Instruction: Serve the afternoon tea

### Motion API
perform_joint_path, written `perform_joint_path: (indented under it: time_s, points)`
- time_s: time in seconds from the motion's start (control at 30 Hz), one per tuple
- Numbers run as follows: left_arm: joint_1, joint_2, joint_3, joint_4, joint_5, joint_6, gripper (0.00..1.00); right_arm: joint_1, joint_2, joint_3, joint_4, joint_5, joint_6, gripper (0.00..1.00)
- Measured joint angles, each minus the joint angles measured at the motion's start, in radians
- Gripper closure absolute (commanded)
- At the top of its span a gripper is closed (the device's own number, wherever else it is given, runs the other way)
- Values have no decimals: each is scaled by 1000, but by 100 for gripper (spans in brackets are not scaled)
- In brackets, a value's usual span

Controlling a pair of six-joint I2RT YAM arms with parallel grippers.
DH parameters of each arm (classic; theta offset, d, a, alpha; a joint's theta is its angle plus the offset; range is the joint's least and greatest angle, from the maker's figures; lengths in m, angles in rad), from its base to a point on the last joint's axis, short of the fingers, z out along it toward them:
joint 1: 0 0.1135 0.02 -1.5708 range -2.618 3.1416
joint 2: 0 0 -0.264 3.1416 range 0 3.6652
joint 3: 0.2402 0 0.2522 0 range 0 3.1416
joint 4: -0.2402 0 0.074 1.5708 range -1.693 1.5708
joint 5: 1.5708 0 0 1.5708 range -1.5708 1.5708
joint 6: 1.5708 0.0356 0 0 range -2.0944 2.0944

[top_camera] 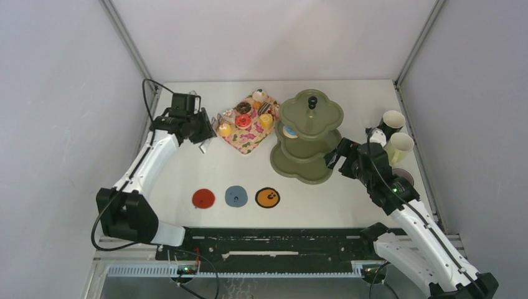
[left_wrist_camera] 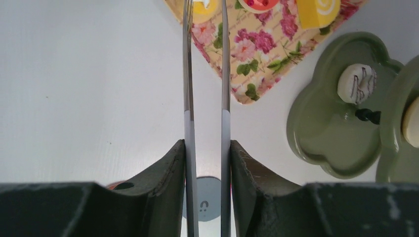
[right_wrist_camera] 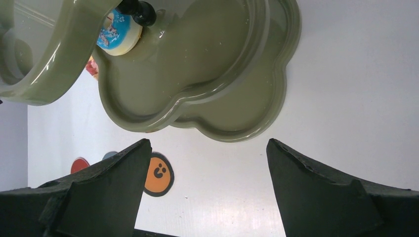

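Showing three mugs [top_camera: 394, 131], three coasters [top_camera: 236, 197].

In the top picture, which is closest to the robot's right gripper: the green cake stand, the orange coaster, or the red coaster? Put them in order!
From the right gripper:
1. Green cake stand, right beside it, on its left.
2. Orange coaster, farther left, nearer the arm bases.
3. Red coaster, farthest left.

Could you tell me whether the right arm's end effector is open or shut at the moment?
Open. In the right wrist view, the right end effector has its fingers spread wide apart, with nothing between them; the green stand lies beyond.
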Motion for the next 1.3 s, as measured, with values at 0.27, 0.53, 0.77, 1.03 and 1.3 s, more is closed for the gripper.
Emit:
perform_joint_path:
  time_s: [0.27,0.53,0.77,1.03,1.3]
  points:
    - [-71,96,58,14,-72,2,60,5,8,0,1,0,0,6]
    - [-146,162,140,14,-142,3,59,5,8,0,0,7,0,6]
    - [-151,235,175,14,-165,0,59,5,8,0,-1,12,0,6]
    - [-154,324,206,14,-169,-7,66,5,8,0,-3,16,0,6]
    - [-179,335,211,13,-198,-11,100,5,8,0,-8,39,0,6]
